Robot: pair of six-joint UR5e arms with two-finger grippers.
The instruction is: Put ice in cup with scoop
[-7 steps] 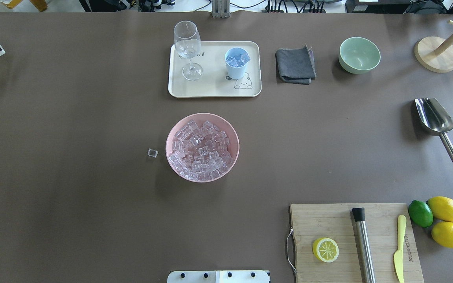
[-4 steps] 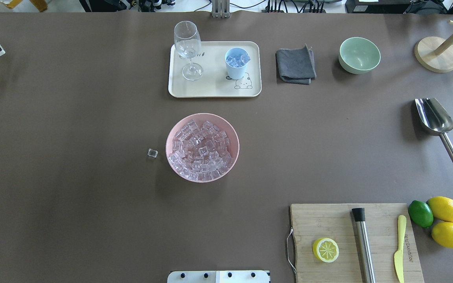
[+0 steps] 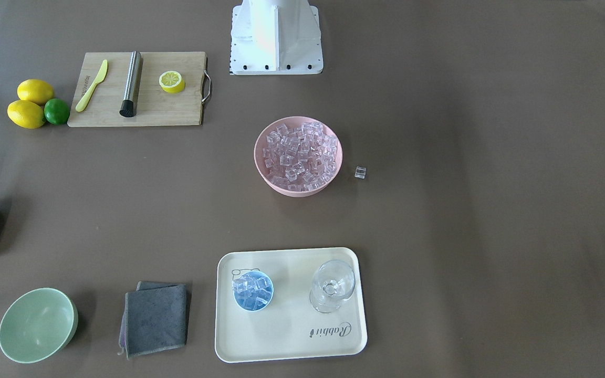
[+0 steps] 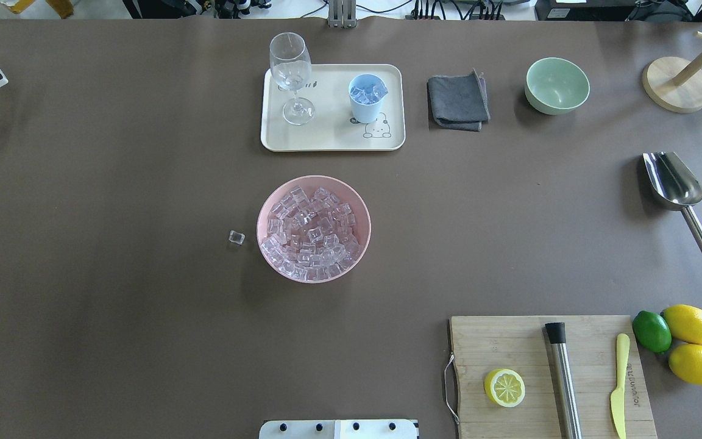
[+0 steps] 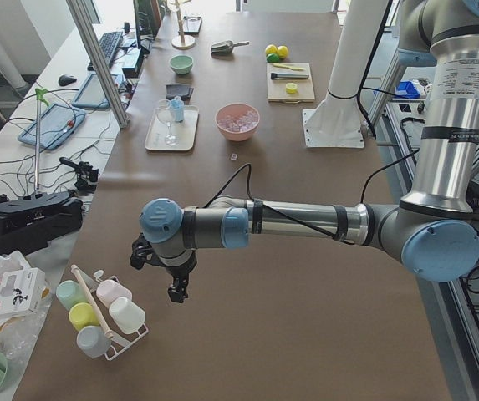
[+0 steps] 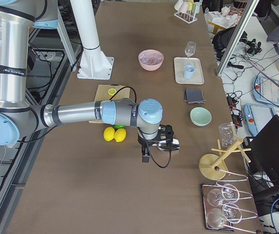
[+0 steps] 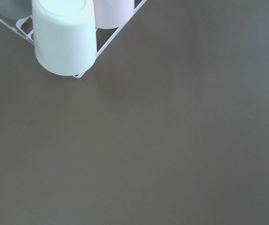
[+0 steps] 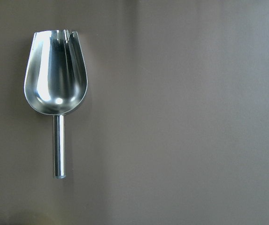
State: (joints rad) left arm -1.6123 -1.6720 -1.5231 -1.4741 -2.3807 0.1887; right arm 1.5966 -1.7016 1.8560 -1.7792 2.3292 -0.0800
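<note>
Many clear ice cubes [image 4: 313,235] fill a pink bowl [image 4: 264,210] at the table's middle. One loose cube [image 4: 236,237] lies to its left. The light-blue cup [image 4: 367,97] stands on a cream tray [image 4: 326,137] and holds several cubes. The steel scoop [image 4: 675,186] lies empty on the table at the right; it also shows in the right wrist view [image 8: 54,89]. My right gripper [image 6: 145,157] hovers beside the scoop, apart from it. My left gripper [image 5: 176,288] hangs near a cup rack [image 5: 105,313]. I cannot tell whether either is open or shut.
A stemmed glass [image 4: 290,76] stands on the tray. A grey cloth [image 4: 457,100] and a pale green bowl [image 4: 557,85] are at the right, away from my base. A cutting board [image 4: 509,347] with a lemon half, a steel cylinder and a knife is at the right, near my base, lemons [image 4: 690,324] beside it.
The black end of my right gripper, at the right edge beside the scoop's handle 0.9 s ago, has left the overhead view. The scoop and all else lie still.
</note>
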